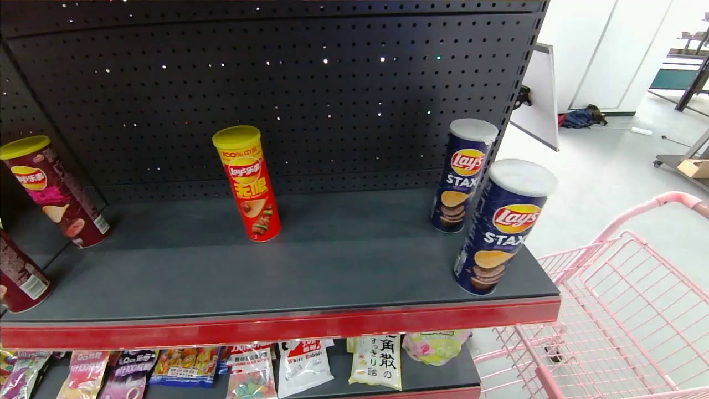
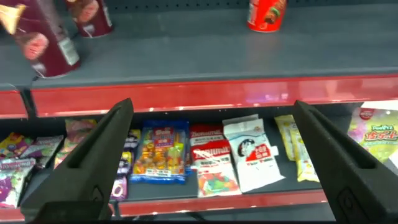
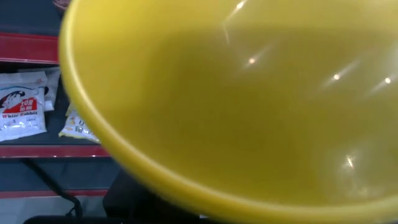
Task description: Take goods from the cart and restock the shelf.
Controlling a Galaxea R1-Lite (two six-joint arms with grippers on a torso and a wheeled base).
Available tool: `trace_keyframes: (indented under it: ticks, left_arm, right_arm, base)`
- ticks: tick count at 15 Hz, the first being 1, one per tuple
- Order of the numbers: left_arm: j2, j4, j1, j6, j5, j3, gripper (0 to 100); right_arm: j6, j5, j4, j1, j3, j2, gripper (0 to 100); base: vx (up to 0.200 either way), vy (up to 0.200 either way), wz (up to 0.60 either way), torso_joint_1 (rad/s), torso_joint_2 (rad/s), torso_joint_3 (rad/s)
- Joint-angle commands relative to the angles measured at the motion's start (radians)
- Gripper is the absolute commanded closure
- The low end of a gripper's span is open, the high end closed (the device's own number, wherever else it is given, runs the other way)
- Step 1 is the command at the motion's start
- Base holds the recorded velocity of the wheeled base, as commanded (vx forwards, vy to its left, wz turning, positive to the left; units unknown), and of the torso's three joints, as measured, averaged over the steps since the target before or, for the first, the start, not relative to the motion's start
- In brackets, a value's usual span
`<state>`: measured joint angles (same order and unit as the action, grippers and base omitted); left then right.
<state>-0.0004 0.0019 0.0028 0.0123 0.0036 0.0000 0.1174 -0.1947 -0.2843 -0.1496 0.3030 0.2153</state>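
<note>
Five chip cans (image 1: 246, 183) stand on the dark shelf (image 1: 343, 260), pink cart (image 1: 678, 196) beside.

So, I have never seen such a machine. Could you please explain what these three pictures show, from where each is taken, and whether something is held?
It is a wheeled robot with two arms; each ends in a gripper, a two-finger clamp. The head view comes from a camera on its head, facing a shop shelf. On it stand two maroon cans at the left, a red can in the middle and two blue cans at the right; a pink cart stands beside. The other pictures come from cameras on the wrists. The left wrist view shows the left gripper open and empty, before snack bags on the level below. The right wrist view shows a yellow lid close to the lens, probably of a can that arm carries, though the grip is hidden.
</note>
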Motion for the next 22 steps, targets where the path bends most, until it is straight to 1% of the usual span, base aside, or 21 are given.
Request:
trace_keyframes:
  ticks: [1, 12, 13, 15, 17, 19, 20, 21, 22]
  left_arm:
    - [0.000, 0.000, 0.000, 0.000, 0.001, 0.000, 0]
    - [0.000, 0.000, 0.000, 0.000, -0.001, 0.000, 0]
    - [0.000, 0.000, 0.000, 0.000, 0.001, 0.000, 0]
    - [0.000, 0.000, 0.000, 0.000, -0.001, 0.000, 0]
    - [0.000, 0.000, 0.000, 0.001, -0.001, 0.000, 0]
    - [0.003, 0.000, -0.001, 0.001, -0.001, 0.000, 0]
    - [0.076, 0.000, -0.001, 0.001, -0.001, 0.000, 0]
    - [0.143, -0.002, -0.007, 0.017, -0.004, 0.000, 0]
    - [0.137, -0.005, -0.033, 0.061, -0.028, -0.002, 0]
  right_arm:
    - [0.001, 0.000, -0.001, -0.001, -0.004, -0.005, 100]
    - [0.002, 0.000, 0.000, -0.001, 0.001, -0.008, 100]
    - [0.002, 0.000, 0.000, -0.001, 0.001, -0.011, 100]
    - [0.013, 0.040, 0.000, -0.030, -0.002, -0.036, 100]
    - [0.042, 0.040, 0.000, -0.038, -0.004, -0.050, 100]
    - [0.042, 0.038, 0.000, -0.033, -0.004, -0.050, 100]
    - [0.042, 0.043, 0.000, -0.033, -0.012, -0.054, 100]
    - [0.041, 0.043, 0.007, -0.035, -0.030, -0.060, 100]
    - [0.033, 0.046, 0.022, -0.035, -0.033, -0.059, 100]
  base:
    - [0.000, 0.200, 0.00, 0.002, 0.00, 0.002]
    - [0.000, 0.200, 0.00, 0.004, 0.00, 0.002]
    - [0.000, 0.000, 0.00, 0.000, 0.00, 0.000]
    - [0.000, 0.000, 0.00, 0.000, 0.00, 0.000]
    - [0.000, 0.000, 0.00, 0.000, 0.00, 0.000]
    - [0.000, 0.000, 0.00, 0.000, 0.00, 0.000]
    - [0.000, 0.000, 0.00, 0.000, 0.00, 0.000]
    - [0.000, 0.000, 0.00, 0.000, 0.00, 0.000]
    - [0.000, 0.000, 0.00, 0.000, 0.00, 0.000]
